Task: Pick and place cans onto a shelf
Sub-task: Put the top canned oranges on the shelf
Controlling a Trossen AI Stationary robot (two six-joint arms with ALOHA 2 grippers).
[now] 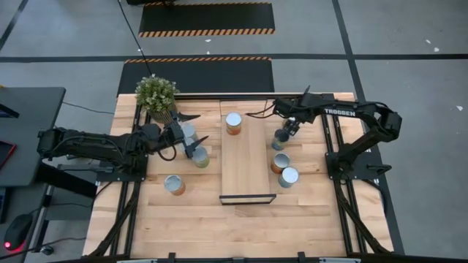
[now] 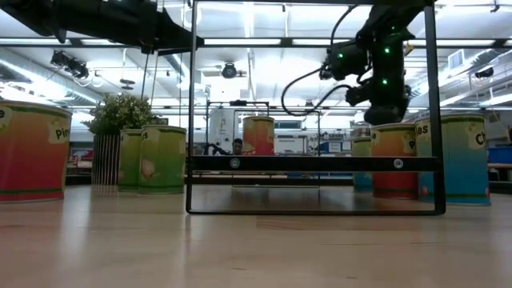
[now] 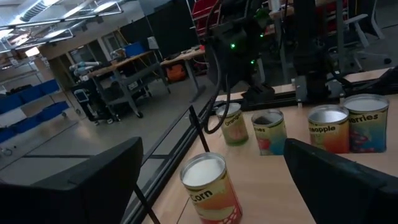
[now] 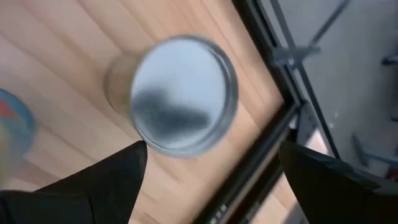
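The shelf [image 1: 247, 164] lies along the table's middle, with one orange-labelled can [image 1: 234, 123] standing at its far end. My right gripper [image 1: 288, 129] is open and hangs just above a can [image 1: 281, 139] right of the shelf. In the right wrist view its fingers stand on either side of that can's silver top [image 4: 183, 93] without touching it. My left gripper [image 1: 194, 130] is open and empty, raised over two cans [image 1: 189, 132] [image 1: 199, 157] left of the shelf. It faces the can on the shelf [image 3: 210, 186].
Three more cans [image 1: 280, 162] [image 1: 288, 177] stand right of the shelf and one [image 1: 174, 184] stands at the near left. A potted plant [image 1: 156, 95] is at the far left corner. The shelf's dark frame [image 2: 312, 164] rises above the tabletop.
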